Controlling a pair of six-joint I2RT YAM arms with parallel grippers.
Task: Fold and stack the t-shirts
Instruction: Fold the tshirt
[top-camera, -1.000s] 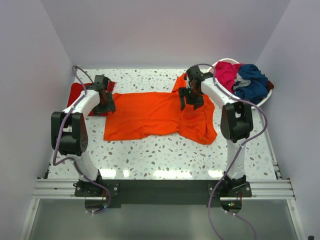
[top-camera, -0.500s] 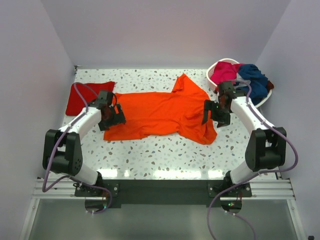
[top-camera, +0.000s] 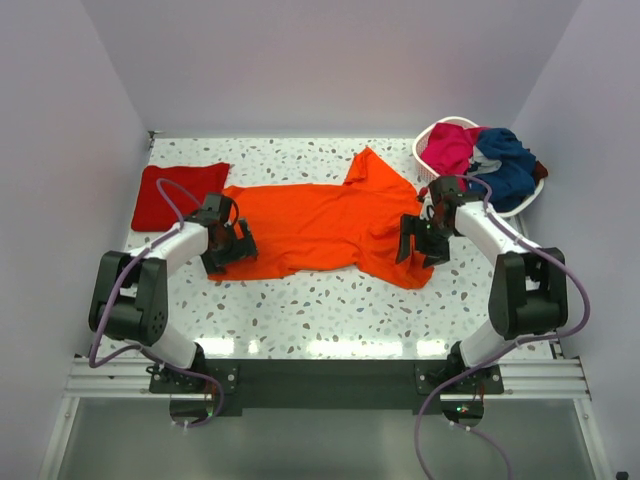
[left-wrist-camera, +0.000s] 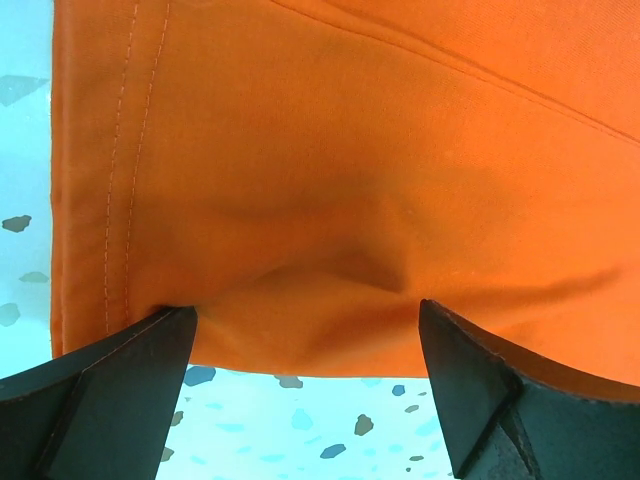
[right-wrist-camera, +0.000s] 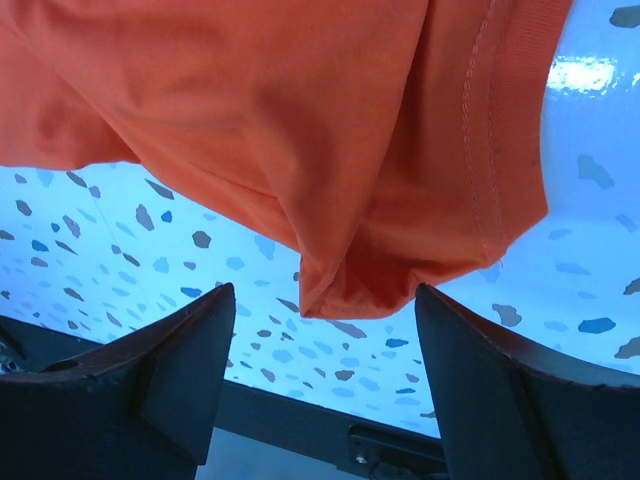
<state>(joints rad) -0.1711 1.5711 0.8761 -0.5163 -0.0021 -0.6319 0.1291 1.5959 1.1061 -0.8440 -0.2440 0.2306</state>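
Note:
A large orange t-shirt lies spread across the middle of the table. My left gripper is open at its near-left corner. In the left wrist view the hemmed edge of the orange t-shirt lies between the spread fingers of the left gripper. My right gripper is open at the shirt's near-right end. Its wrist view shows a folded corner of the orange t-shirt just ahead of the right gripper, unclamped. A folded red t-shirt lies at the back left.
A white basket stands at the back right, holding a magenta t-shirt and a navy one. Speckled tabletop shows in front of the orange shirt. Walls close in on the left, back and right.
Both arms came toward the near side. The left gripper slid down the left hem to the near corner and opened wider. The right gripper moved from the shirt's back to its near-right end.

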